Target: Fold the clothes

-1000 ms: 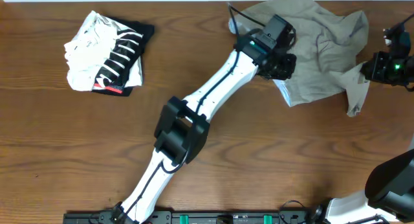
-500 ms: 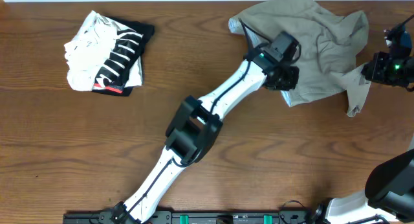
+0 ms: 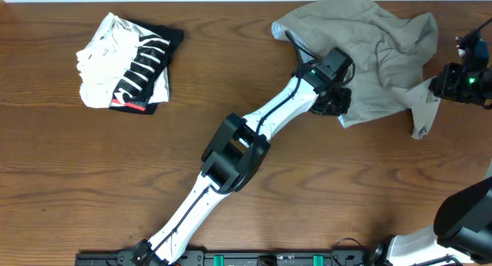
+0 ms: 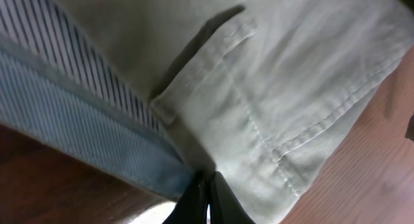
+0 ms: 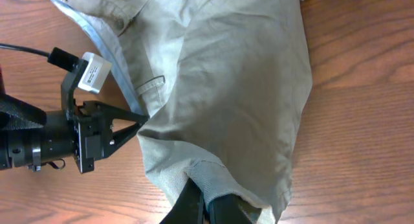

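The clothes, khaki shorts [image 3: 380, 47], lie crumpled at the table's back right. My left gripper [image 3: 340, 106] is at their near left corner. In the left wrist view its fingertips [image 4: 206, 197] are pressed together on the cloth where the pale blue inner waistband [image 4: 77, 136] meets the khaki fabric [image 4: 291, 88]. My right gripper [image 3: 433, 84] is at the shorts' right edge. In the right wrist view it [image 5: 208, 208] is shut on a hemmed fold of the shorts [image 5: 220, 75], and the left gripper [image 5: 141, 118] pinches the waistband edge opposite.
A folded black-and-white striped garment [image 3: 127, 62] with a red mark lies at the back left. The left arm [image 3: 231, 154] stretches diagonally across the middle of the wooden table [image 3: 92, 181]. The shorts reach close to the back edge.
My left gripper has moved toward the near edge of the shorts, uncovering their back left corner. The right gripper has stayed in place.
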You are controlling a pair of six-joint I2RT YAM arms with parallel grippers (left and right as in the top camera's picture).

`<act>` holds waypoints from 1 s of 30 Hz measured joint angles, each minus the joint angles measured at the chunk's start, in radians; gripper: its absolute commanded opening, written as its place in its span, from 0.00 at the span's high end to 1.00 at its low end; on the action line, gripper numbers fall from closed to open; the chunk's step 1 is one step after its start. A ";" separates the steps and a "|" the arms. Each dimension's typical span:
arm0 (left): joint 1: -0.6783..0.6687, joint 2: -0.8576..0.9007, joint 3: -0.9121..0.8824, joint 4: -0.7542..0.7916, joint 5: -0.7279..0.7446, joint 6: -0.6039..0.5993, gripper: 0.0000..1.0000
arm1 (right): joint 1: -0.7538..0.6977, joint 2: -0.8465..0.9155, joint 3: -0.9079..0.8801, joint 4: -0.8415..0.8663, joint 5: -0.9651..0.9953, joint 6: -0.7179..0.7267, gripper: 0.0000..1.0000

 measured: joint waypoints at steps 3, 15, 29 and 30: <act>0.000 -0.007 -0.021 0.005 0.000 0.000 0.94 | 0.000 0.000 0.000 -0.003 0.000 0.000 0.99; 0.018 -0.068 -0.076 -0.269 -0.020 0.055 0.94 | 0.000 0.000 0.000 -0.030 0.037 0.000 0.99; 0.073 -0.090 -0.114 -0.128 -0.034 0.080 0.94 | 0.000 0.000 0.000 -0.035 0.094 0.001 0.97; 0.068 -0.089 -0.119 -0.086 -0.036 0.079 0.94 | 0.000 0.000 0.000 -0.035 0.095 0.001 0.97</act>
